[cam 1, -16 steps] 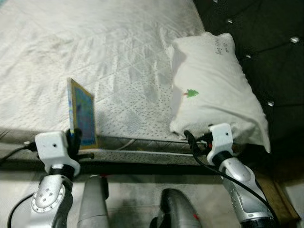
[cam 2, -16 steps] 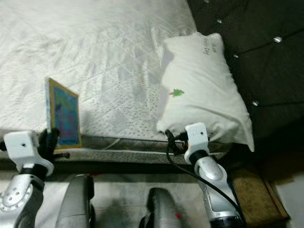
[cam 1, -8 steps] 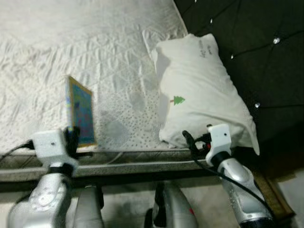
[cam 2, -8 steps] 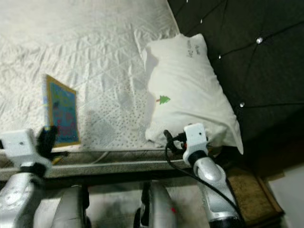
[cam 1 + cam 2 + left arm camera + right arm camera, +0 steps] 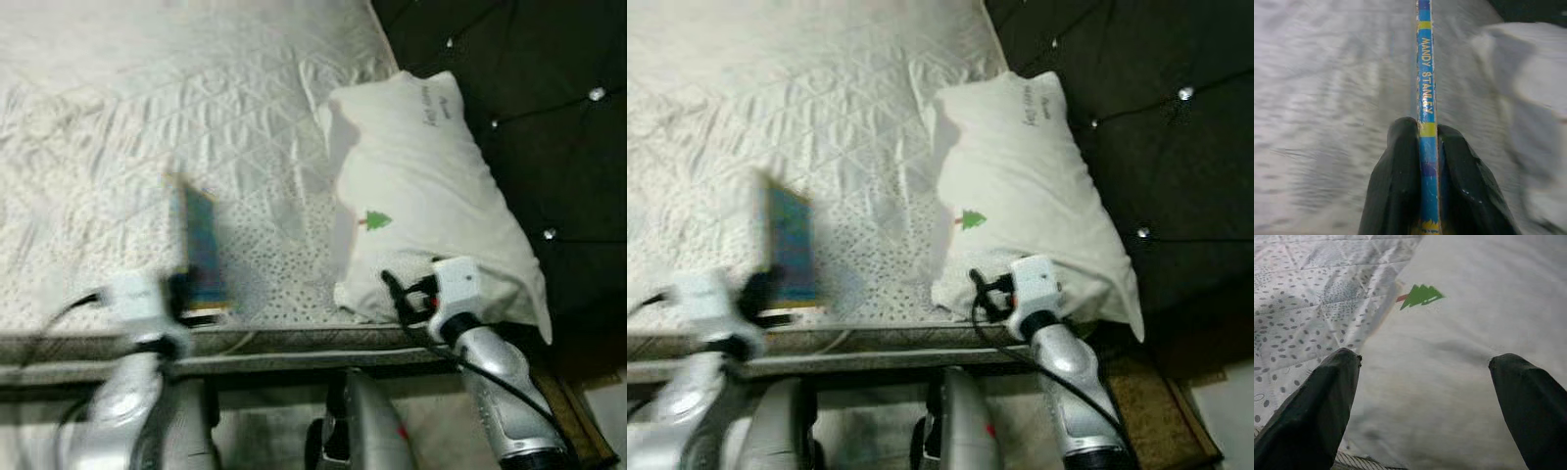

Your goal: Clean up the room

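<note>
My head cameras look steeply down over the bed's (image 5: pixel 196 127) near edge; both catch the pillow (image 5: pixel 431 196). My left wrist camera sights close along a book's spine (image 5: pixel 1425 98). My right wrist camera hovers just above that pillow (image 5: pixel 1474 357).

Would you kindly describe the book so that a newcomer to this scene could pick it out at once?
Start at the white quilted bed, then go to its near edge, left of the white pillow. There the left gripper pinches a thin book upright; its blue and yellow cover is the one brightly coloured thing among the white bedding.
</note>
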### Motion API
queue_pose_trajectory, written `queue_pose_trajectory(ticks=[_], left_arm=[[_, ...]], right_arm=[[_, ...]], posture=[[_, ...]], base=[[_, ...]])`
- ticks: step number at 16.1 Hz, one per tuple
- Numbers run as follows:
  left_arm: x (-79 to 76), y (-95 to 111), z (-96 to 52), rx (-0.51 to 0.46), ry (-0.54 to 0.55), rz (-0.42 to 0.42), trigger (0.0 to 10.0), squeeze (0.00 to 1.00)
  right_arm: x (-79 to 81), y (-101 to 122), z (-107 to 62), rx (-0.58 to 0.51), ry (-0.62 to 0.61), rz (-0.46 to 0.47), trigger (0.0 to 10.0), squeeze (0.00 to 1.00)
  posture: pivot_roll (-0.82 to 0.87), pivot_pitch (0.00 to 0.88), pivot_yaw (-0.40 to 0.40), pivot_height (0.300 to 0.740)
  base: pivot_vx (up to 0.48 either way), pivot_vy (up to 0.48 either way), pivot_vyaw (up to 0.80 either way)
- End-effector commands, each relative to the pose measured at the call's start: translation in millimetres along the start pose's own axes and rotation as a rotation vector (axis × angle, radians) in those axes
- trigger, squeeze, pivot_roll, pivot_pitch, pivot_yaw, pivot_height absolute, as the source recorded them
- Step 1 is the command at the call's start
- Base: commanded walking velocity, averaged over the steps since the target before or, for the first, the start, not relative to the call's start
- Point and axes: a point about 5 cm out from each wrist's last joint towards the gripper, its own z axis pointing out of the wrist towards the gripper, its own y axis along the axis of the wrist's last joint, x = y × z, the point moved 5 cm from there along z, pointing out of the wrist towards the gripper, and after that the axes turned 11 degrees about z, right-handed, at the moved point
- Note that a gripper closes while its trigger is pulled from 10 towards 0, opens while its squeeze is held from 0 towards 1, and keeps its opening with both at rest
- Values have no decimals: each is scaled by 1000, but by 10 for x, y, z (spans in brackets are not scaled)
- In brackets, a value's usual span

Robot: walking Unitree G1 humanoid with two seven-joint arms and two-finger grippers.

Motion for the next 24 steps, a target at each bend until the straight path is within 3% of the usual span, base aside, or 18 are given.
queue_pose_trajectory(ticks=[1, 3, 7, 10, 11, 13, 15, 17, 20, 23, 24], left_arm=[[4, -6, -12, 2, -4, -12, 10000, 0], [-183, -112, 72, 46, -81, -29, 10000, 0], [-278, -154, 257, 69, -144, -189, 10000, 0], [-347, -78, 387, 49, -195, -284, 10000, 0], [-364, -57, 435, 51, -210, -352, 10000, 0], [-430, -142, 505, 115, -266, -470, 10000, 0], [-532, -324, 559, 232, -314, -497, 10000, 0], [-607, -377, 595, 275, -348, -542, 10000, 0], [-579, -432, 657, 299, -351, -546, 10000, 0], [-505, -523, 724, 324, -384, -646, 10000, 0], [-457, -563, 750, 334, -374, -643, 10000, 0]], right_arm=[[-66, -59, -44, 19, -20, 5, 10000, 0], [-77, -47, -41, 19, -19, 3, 10000, 0], [-124, 15, -97, 8, -25, -33, 10000, 0], [-193, 43, -166, 7, -35, -57, 10000, 0], [-226, 60, -185, 6, -43, -64, 10000, 0], [-256, 103, -196, -1, -51, -75, 10000, 0], [-269, 159, -211, -10, -47, -100, 10000, 0], [-328, 191, -249, -9, -57, -119, 10000, 0], [-402, 211, -291, -5, -74, -134, 10000, 0], [-411, 237, -312, -5, -74, -147, 10000, 0], [-404, 245, -318, -6, -71, -153, 10000, 0]], posture=[[-2, 205, -181, 607], [-30, 203, -193, 607], [-84, 206, -205, 607], [-116, 206, -208, 607], [-124, 206, -208, 607], [-134, 204, -209, 607], [-177, 202, -214, 607], [-196, 201, -217, 607], [-201, 200, -217, 607], [-229, 194, -221, 607], [-229, 194, -221, 607]], base=[[0, 0, 0], [0, 0, 0], [0, 0, 0], [0, 0, 0], [0, 0, 0], [0, 0, 0], [0, 0, 0], [0, 0, 0], [0, 0, 0], [0, 0, 0], [0, 0, 0]])
